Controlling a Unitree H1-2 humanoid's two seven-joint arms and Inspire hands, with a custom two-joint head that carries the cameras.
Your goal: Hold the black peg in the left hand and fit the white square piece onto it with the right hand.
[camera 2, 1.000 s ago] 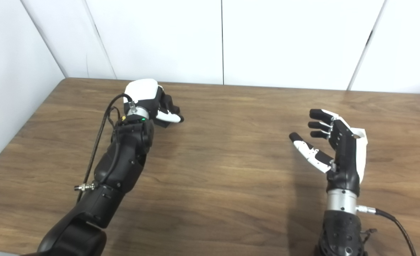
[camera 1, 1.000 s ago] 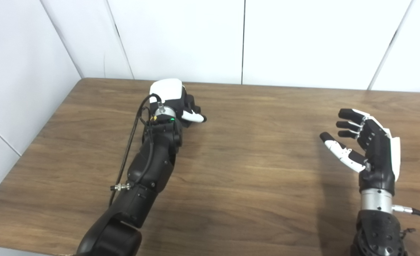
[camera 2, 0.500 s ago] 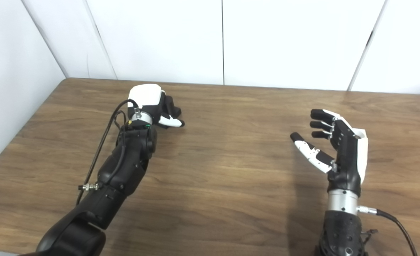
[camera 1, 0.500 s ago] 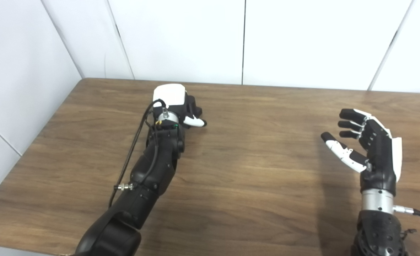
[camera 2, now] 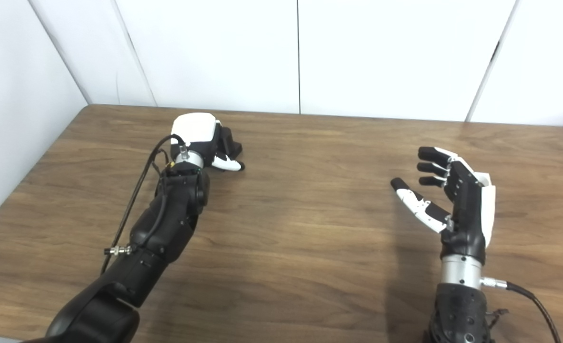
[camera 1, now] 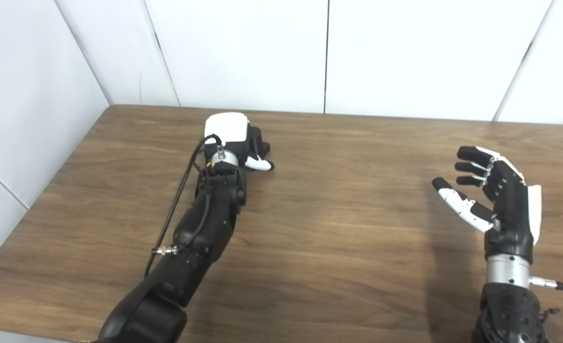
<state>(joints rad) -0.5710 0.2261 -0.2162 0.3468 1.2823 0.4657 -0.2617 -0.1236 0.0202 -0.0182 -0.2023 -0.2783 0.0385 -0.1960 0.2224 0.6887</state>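
**Inspector:** Firstly, markings. No brand, label or writing can be read on either arm, on the wooden table or on the white wall panels.

**Assistant:** And the left hand?

**Inspector:** It is stretched far forward over the table's back-left part, white back upward, fingers curled down and under. Whether they grip anything cannot be told: the palm is hidden. Its white thumb points right, low over the wood. Against the frame one second ago, the hand sits slightly lower in the picture and the thumb is drawn in a little (a small shift only).

**Assistant:** The right hand?

**Inspector:** Raised upright over the right side of the table, palm facing left, fingers spread and holding nothing. It has drifted marginally rightward and down since the earlier frame.

**Assistant:** The black peg and the white square piece?

**Inspector:** The white piece is partly visible behind the right hand in the right eye view. The peg is not visible in either eye view, so no position, heading or long axis can be recorded for it.
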